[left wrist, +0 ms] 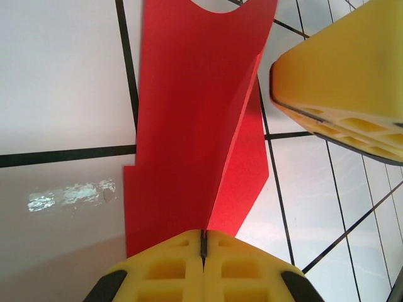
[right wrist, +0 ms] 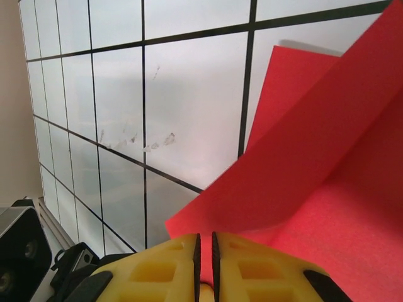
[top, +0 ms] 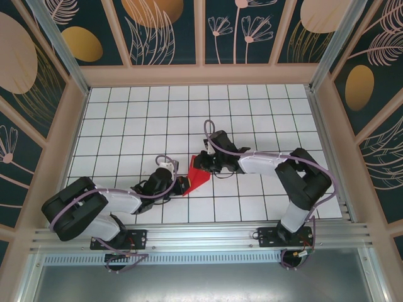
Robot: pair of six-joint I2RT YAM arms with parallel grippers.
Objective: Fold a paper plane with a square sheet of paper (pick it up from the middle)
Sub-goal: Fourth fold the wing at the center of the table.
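**Top view.** Folded red paper (top: 196,178) near the middle of the white grid table (top: 126,113). The left gripper (top: 181,186) is at its near-left tip and the right gripper (top: 201,165) at its far edge.

**Left wrist view.** The left gripper (left wrist: 203,248) has its jaws pressed together, pinching the paper's (left wrist: 195,126) near end.

**Right wrist view.** The right gripper (right wrist: 204,251) is closed to a thin slit on the paper's (right wrist: 327,189) raised edge.

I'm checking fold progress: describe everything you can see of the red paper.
The red paper is thin, plain and matte, folded into a creased, layered, tapering shape over the white grid table. The left gripper is shut on its tapered end. The right gripper pinches the opposite edge, where a layer curls up.
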